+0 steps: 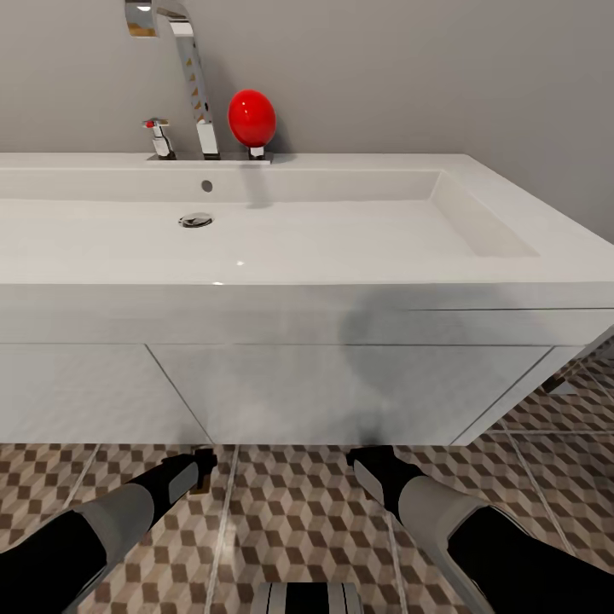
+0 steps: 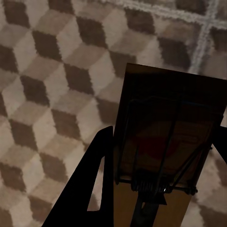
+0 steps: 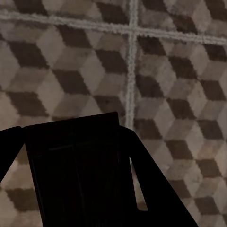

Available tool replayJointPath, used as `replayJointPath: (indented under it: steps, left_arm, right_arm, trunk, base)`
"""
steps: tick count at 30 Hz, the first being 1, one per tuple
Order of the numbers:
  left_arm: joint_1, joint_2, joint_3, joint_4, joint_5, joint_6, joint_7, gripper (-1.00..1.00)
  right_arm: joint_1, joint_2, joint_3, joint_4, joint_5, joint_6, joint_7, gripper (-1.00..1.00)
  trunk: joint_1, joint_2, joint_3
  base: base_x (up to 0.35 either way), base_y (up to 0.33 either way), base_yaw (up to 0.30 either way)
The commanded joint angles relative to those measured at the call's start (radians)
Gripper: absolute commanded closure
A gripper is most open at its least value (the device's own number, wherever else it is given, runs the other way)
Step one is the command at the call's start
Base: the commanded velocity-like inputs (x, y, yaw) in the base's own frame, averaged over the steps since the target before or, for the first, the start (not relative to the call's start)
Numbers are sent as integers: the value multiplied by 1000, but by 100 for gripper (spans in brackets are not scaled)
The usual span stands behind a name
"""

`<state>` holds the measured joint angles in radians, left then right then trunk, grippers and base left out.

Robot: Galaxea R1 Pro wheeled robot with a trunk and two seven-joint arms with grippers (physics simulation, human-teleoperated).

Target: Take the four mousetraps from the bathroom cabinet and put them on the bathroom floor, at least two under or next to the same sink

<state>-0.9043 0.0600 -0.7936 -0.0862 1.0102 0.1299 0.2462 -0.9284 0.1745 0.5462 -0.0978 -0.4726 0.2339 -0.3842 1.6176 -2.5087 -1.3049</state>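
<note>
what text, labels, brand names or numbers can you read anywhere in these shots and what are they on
None: no readable text, label, brand or number shows in any of the three views.
The sink, the chrome tap and its red ball knob carry no marking.
The mousetrap between the left jaws shows only wood and wire.
The dark slab between the right jaws is too dark to show any print.
The bathroom floor has only its cube pattern.
</note>
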Motion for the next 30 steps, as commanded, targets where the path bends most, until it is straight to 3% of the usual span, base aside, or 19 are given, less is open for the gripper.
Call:
replayJointPath:
  steps: [1, 10, 19, 30]
  left_arm:
    - [0, 1, -9, -5, 4, 7, 12, 100]
    - [-12, 1, -8, 0, 5, 13, 13, 100]
    - [-49, 5, -6, 2, 9, 180, 12, 100]
    - [-74, 6, -4, 5, 10, 202, 12, 100]
  right_arm:
    - [-26, 0, 14, -3, -1, 4, -5, 100]
    - [-26, 0, 14, -2, -2, 7, -5, 100]
    - [-26, 0, 12, -2, -3, 12, -5, 100]
    - [-32, 0, 12, -9, -1, 18, -5, 100]
  trunk:
    - [0, 0, -1]
    - [0, 0, -1]
    - [0, 0, -1]
    - [0, 0, -1]
  base:
    - [0, 0, 0]
    - [0, 0, 0]
    - [0, 0, 0]
    - [0, 0, 0]
